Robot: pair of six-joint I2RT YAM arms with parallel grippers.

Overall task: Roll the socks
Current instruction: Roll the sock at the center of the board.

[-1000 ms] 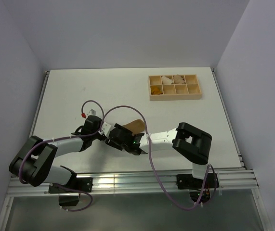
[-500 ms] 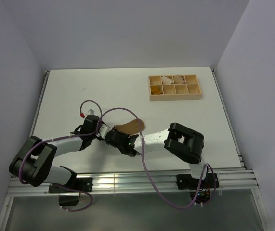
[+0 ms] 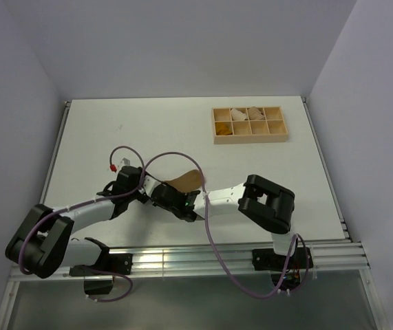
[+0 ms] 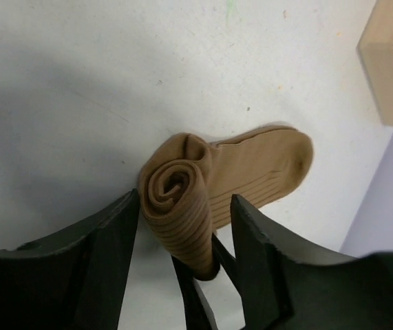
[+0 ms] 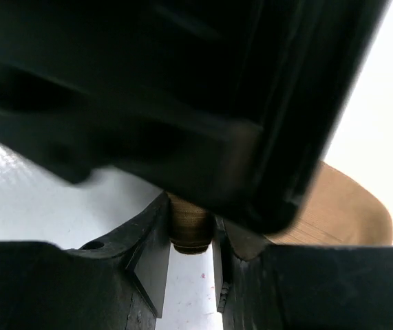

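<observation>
One tan-brown sock lies near the table's front, its cuff end wound into a tight roll and its toe part flat on the table. My left gripper straddles the roll and is open. One finger touches the roll and the other stands clear of it. My right gripper comes in from the opposite side and is shut on the lower end of the roll. Its thin fingers show under the roll in the left wrist view. From above, both grippers hide the roll.
A wooden compartment tray holding pale bundles stands at the back right, and its corner shows in the left wrist view. Purple cables loop over the arms. The left gripper's body fills the top of the right wrist view.
My right gripper's jaws have closed onto the end of the roll. My left gripper's jaws have spread apart off the roll, and the left arm has shifted slightly left.
</observation>
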